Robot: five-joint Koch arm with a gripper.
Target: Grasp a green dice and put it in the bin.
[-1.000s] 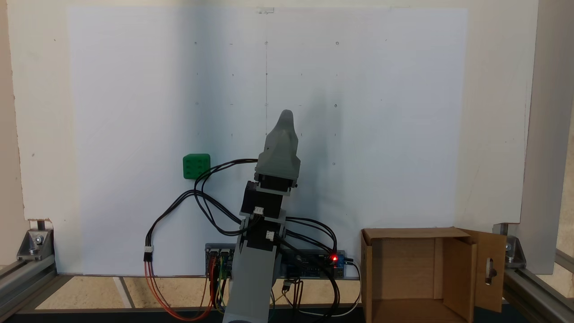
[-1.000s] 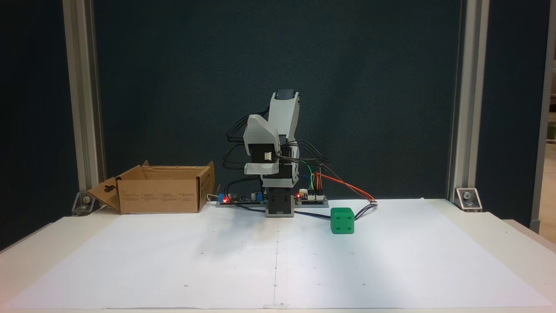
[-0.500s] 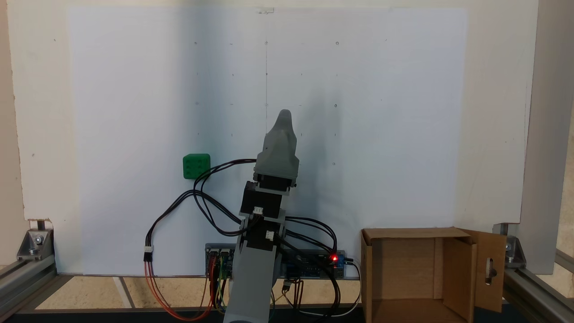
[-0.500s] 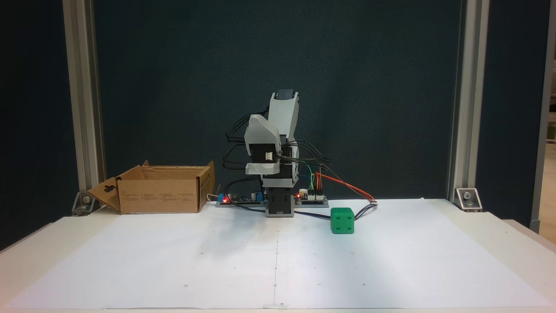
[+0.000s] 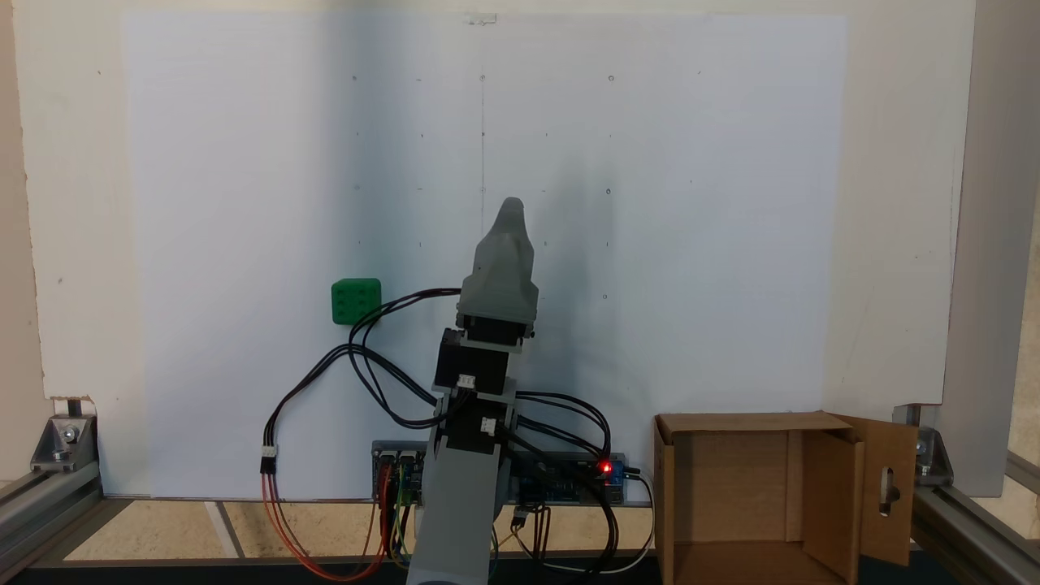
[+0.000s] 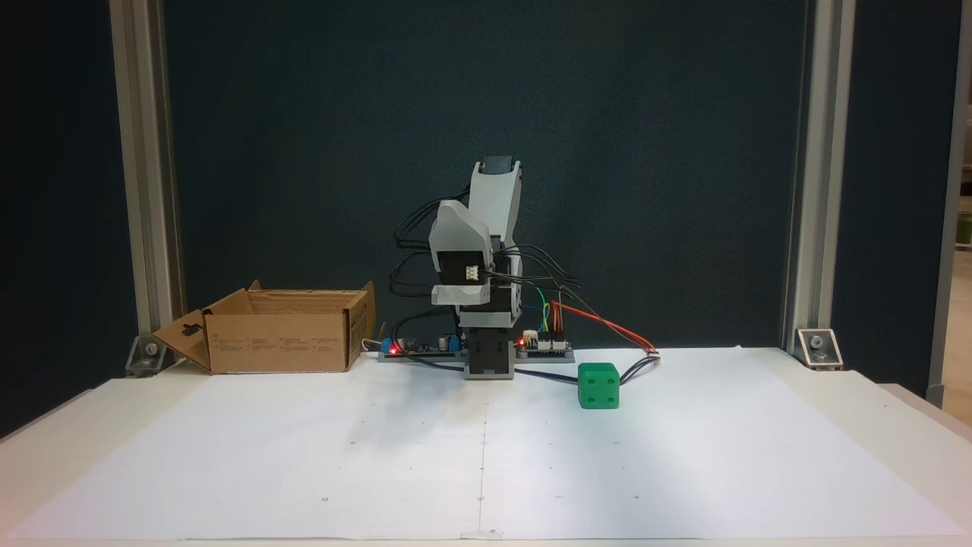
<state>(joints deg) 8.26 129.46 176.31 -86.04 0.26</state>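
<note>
The green dice point(image 5: 356, 301) sits flat on the white paper sheet point(image 5: 650, 162), to the left of the arm point(image 5: 475, 390) in the view from above and to the right of the arm's base in the front view point(image 6: 598, 385). A loop of black cable point(image 5: 382, 313) runs just beside the dice on the arm's side, close enough that I cannot tell whether it touches. Nothing holds the dice.

It looks like a rigid cube, probably light plastic, with rounded edges and shallow pips. The flat faces should take a pinch well, but the smooth surface and rounded corners could let it slip or twist if it is caught near an edge. The best hold is likely across two opposite side faces, centred, with the fingers clear of the cable.

The gripper point(image 5: 512, 207) hangs above the sheet, well apart from the dice, folded in over the arm's base. From above, only one grey tip shows, and the front view point(image 6: 456, 292) does not separate the fingers, so I cannot tell whether they are spread or pressed together.

The bin point(image 5: 666, 487), an open cardboard box, stands on the far side of the arm from the dice, beside the electronics boards point(image 6: 425, 346). Its flaps are folded out, and the part of its inside that shows holds nothing.
</note>
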